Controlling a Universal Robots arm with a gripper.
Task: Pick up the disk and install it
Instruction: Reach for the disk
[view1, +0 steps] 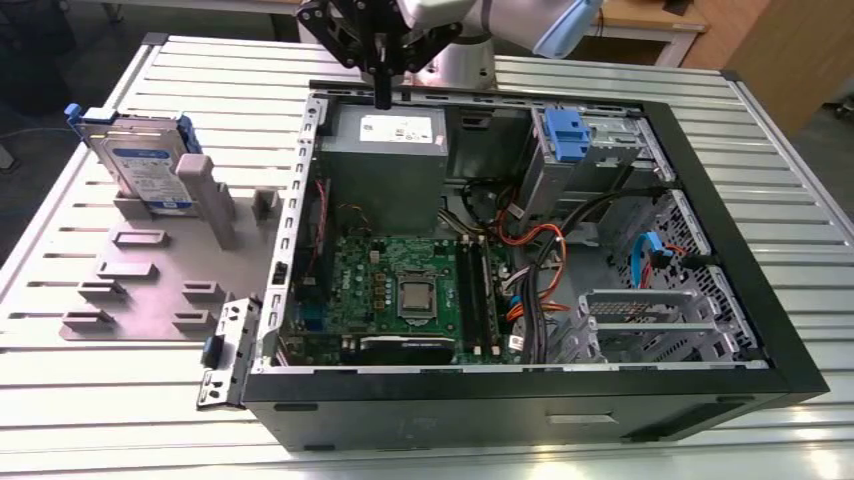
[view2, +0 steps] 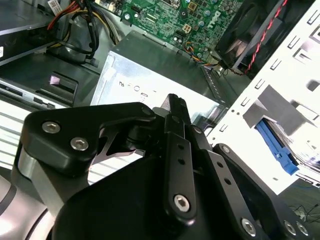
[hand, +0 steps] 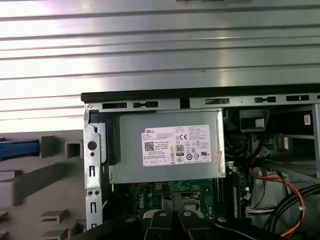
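Black gripper (view1: 384, 98) hovers empty over the far edge of the open black computer case (view1: 534, 405).
Its fingers are pressed together above the grey metal power-supply box (view1: 387, 165). The flat silver disk (view1: 140, 160), in its blue plastic carrier, stands upright in the grey plastic rack (view1: 147, 290), well apart toward the exterior view's left.

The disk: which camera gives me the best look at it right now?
The exterior view: the disk stands on edge in the grey fixture at the exterior view's left, its whole labelled face visible. The second wrist view catches a slice of its blue carrier; the first wrist view, a blue edge.
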